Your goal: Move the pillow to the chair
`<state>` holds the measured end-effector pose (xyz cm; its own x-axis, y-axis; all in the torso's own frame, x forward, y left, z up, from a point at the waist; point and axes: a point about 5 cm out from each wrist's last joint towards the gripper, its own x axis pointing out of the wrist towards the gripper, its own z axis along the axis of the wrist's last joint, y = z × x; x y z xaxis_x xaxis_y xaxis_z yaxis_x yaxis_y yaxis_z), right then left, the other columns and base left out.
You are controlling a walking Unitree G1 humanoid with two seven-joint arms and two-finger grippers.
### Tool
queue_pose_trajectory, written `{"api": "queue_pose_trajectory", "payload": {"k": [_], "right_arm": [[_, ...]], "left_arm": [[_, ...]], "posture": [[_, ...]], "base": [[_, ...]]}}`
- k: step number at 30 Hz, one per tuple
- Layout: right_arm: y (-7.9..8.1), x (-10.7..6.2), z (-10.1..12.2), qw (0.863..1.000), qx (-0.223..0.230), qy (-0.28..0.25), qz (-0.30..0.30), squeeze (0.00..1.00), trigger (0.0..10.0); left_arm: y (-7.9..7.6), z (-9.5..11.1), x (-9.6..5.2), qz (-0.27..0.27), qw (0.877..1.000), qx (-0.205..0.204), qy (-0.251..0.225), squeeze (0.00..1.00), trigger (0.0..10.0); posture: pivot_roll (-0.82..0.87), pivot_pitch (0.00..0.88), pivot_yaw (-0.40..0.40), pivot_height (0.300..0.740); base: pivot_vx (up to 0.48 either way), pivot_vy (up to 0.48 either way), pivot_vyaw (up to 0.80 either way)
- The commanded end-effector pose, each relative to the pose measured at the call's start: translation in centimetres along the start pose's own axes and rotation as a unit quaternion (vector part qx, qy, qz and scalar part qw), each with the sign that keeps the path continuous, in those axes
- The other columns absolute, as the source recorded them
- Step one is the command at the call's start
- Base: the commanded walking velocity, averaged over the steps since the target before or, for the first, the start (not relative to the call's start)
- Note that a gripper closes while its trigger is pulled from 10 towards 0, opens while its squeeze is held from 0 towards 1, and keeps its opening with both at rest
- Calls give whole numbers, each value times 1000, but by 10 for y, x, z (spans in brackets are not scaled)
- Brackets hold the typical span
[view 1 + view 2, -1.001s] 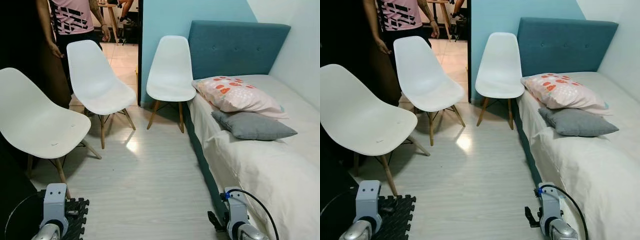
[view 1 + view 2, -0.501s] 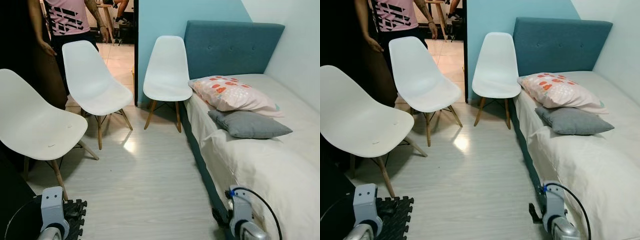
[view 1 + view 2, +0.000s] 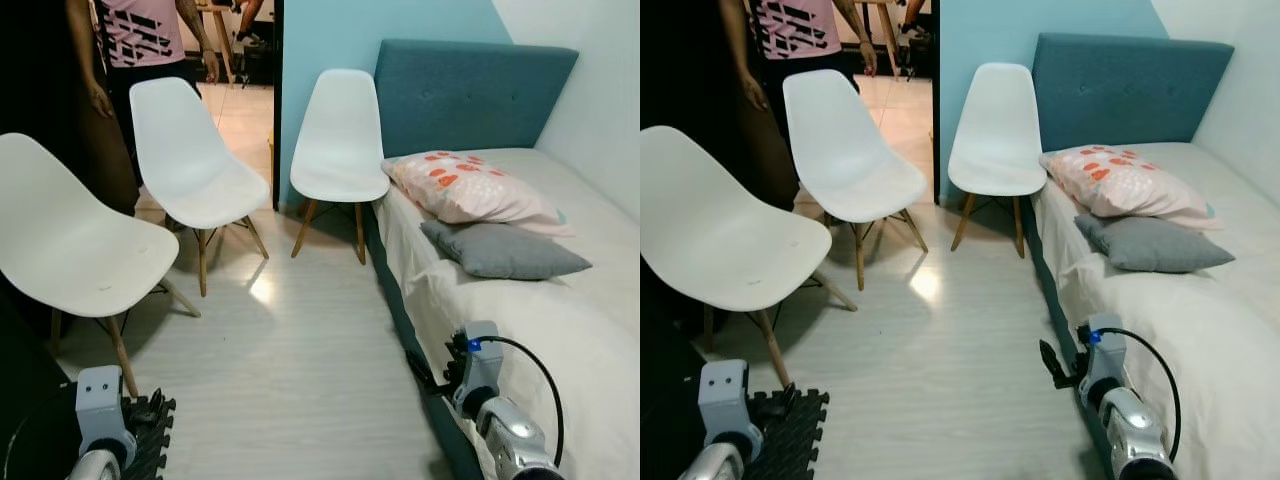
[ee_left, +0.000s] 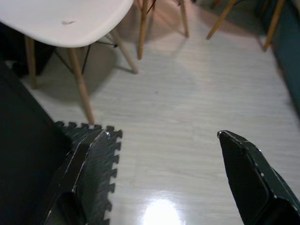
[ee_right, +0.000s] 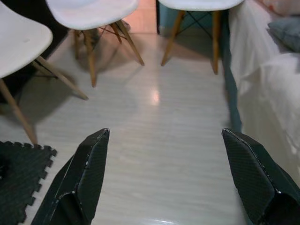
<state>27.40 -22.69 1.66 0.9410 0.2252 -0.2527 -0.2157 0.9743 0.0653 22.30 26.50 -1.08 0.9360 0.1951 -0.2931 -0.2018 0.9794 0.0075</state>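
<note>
Pillow (image 3: 470, 186) lay on bed (image 3: 560, 320), chair (image 3: 340, 135) just beside bed. Left pincer (image 4: 161, 159) & right pincer (image 5: 164, 164) wide open, empty.

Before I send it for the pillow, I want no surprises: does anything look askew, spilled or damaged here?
Nothing stands out. The patterned pillow leans on the grey pillow on the bed; three white chairs stand upright.

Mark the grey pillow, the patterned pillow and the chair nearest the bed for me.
grey pillow (image 3: 505, 250), left eye view, middle of its top face
patterned pillow (image 3: 465, 188), left eye view, centre of the printed cover
chair nearest the bed (image 3: 338, 180), left eye view, on the white seat
</note>
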Motion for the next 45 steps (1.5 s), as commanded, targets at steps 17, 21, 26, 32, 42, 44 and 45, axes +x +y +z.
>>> {"api": "queue_pose_trajectory", "payload": {"k": [17,21,26,32,42,44,45], "right_arm": [[22,7,6,999,36,-28,-9,0,10000],[23,17,20,999,34,-38,-12,0,10000],[19,25,28,999,31,-30,-19,0,10000],[16,28,29,999,33,-20,-29,0,10000],[17,30,21,999,34,2,-38,0,10000],[16,30,21,999,35,3,-39,0,10000],[15,31,22,999,36,5,-40,0,10000]], "left_arm": [[-29,18,7,-29,998,-38,-50,0,10000],[-30,14,6,-25,998,-47,-40,0,10000],[-31,14,4,-22,998,-53,-39,0,10000],[-30,15,5,-20,997,-56,-40,0,10000],[-23,22,9,-12,997,-60,-49,0,10000],[-23,22,9,-11,997,-60,-49,0,10000],[-23,23,10,-11,997,-61,-50,0,10000]], "posture": [[104,0,-75,740],[108,0,-79,740],[117,0,-84,740],[117,0,-84,740],[118,0,-85,740],[117,0,-84,740],[117,0,-83,740]], "base": [[256,0,0],[367,0,0],[364,0,0],[368,0,0],[375,0,0],[375,0,0],[375,0,0]]}}
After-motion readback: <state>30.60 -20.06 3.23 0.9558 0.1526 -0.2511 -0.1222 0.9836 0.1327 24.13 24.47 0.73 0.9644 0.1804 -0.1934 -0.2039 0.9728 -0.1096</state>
